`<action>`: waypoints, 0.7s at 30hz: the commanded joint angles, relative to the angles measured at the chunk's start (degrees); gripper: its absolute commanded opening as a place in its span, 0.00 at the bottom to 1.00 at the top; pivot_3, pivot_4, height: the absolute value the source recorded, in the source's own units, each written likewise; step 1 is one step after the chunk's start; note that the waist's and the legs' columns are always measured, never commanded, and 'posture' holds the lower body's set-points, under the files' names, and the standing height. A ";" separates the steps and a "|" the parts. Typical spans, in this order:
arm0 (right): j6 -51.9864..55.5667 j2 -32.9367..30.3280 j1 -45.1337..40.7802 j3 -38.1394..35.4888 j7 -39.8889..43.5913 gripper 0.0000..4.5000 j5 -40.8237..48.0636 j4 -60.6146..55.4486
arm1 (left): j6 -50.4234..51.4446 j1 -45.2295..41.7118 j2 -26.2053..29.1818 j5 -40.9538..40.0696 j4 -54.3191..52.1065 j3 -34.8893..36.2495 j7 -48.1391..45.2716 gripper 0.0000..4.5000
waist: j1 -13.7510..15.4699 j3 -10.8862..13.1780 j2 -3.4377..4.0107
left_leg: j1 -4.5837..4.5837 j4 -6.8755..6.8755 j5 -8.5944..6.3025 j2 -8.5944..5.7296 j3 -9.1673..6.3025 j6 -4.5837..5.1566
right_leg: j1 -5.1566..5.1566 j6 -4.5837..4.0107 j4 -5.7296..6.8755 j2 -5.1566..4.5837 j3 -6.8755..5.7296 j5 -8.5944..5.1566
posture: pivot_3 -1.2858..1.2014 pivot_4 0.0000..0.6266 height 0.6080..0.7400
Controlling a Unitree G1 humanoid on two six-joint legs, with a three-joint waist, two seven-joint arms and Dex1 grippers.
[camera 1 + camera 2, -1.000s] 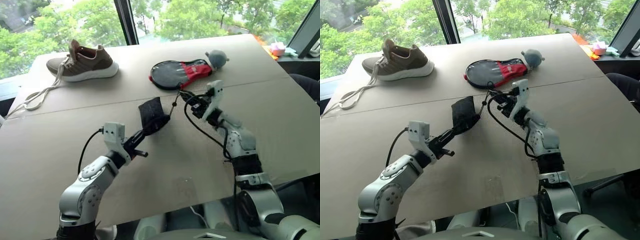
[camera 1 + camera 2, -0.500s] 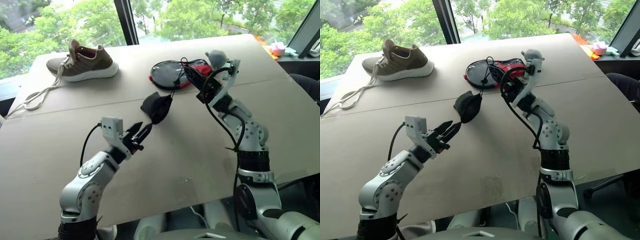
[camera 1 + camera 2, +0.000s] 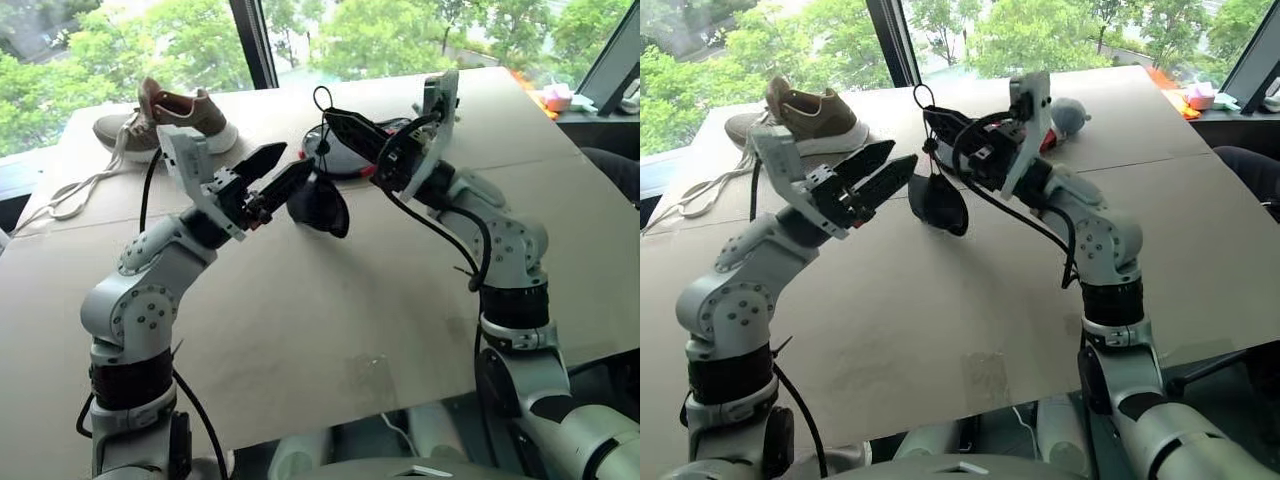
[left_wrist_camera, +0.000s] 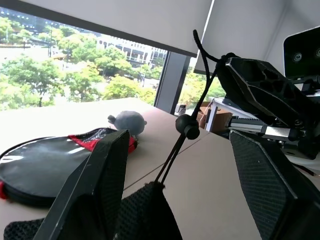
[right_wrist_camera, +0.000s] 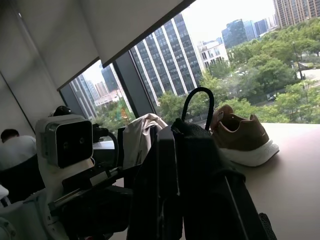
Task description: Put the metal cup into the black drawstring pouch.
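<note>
Surface: cardboard-covered table (image 3: 300, 330) before windows; shoe (image 3: 180, 112) far left.
Left gripper (image 3: 285, 172): fingers spread, holding nothing, tips just left of the pouch.
Black drawstring pouch (image 3: 320, 207): hanging above the table, long axis vertical.
Right gripper (image 3: 335, 122): clamped on the cord (image 4: 172, 152), directly above the pouch.
Metal cup: cannot tell where.

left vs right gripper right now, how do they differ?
The left gripper has its jaws spread and holds nothing; the right gripper is shut on the cord of the black drawstring pouch, which hangs from it above the table. The left points at the pouch from beside it; the right is above it. Both are raised off the table.
</note>
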 commanded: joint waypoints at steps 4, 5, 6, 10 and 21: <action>1.37 0.39 -3.21 1.18 -0.07 0.00 1.15 -2.65 | -4.52 -5.46 -0.69 3.10 5.01 -1.56 -3.33 0.73 | -0.37 0.00 0.01 | 0.01 -0.05 0.00 0.04 0.02 0.00 | -0.03 -0.01 0.01 0.02 0.01 0.00 | 0.52 0.24 1.00; 1.32 0.50 -3.46 1.17 -0.24 0.00 0.99 -2.44 | -4.71 -5.65 -0.74 3.25 5.43 -1.68 -3.83 0.73 | -0.34 0.00 0.00 | 0.02 -0.05 0.00 0.04 0.02 0.00 | -0.03 -0.01 0.01 0.02 0.01 0.00 | 0.52 0.24 1.00; 1.29 0.56 -3.61 1.15 -0.33 0.00 0.91 -2.31 | -4.85 -5.76 -0.83 3.38 5.69 -1.73 -4.15 0.73 | -0.28 0.00 0.00 | 0.01 -0.05 0.00 0.04 0.02 0.00 | -0.03 -0.01 0.02 0.02 0.01 0.00 | 0.52 0.24 1.00; 0.99 0.80 -4.12 1.08 -0.84 0.00 0.65 -2.04 | -4.47 -5.59 -1.78 2.74 5.69 -1.70 -4.79 0.73 | -0.20 0.00 0.00 | 0.00 -0.02 0.00 0.03 0.01 0.01 | -0.02 0.00 0.01 0.00 0.01 0.00 | 0.52 0.24 1.00; 1.37 0.99 -4.34 0.79 -1.87 0.00 0.87 -2.28 | -3.18 -2.21 -3.96 2.91 3.96 -2.12 -3.25 0.03 | -0.22 0.00 0.00 | 0.00 -0.01 0.00 0.04 0.01 0.00 | -0.03 0.00 0.05 0.00 0.02 0.00 | 0.52 0.24 1.00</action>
